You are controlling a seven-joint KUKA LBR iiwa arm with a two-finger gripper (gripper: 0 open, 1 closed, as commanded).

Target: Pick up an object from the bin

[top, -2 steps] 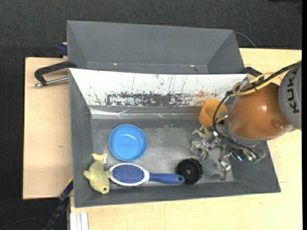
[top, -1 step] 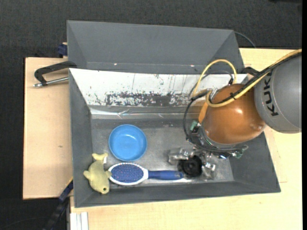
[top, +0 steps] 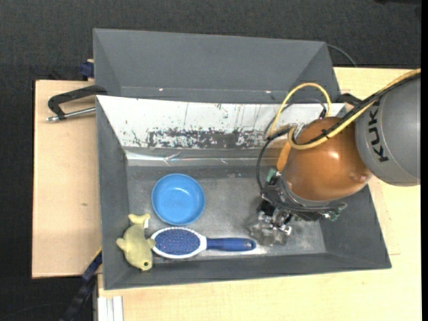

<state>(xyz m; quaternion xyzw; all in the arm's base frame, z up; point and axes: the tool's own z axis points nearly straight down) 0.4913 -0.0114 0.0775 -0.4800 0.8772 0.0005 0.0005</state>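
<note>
Lying by the gripper (top: 271, 229): blue hairbrush (top: 200, 244); blue bowl (top: 177, 199), yellow toy (top: 137, 245) beyond

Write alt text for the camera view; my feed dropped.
The gripper is down in the right part of the grey bin, close by the handle end of a blue hairbrush. A blue bowl stands to its left, and a yellow plush toy lies by the brush's head.

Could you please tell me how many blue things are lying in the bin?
2: a blue bowl left of centre, and a blue brush along the near wall just below it. The arm may hide more.
</note>
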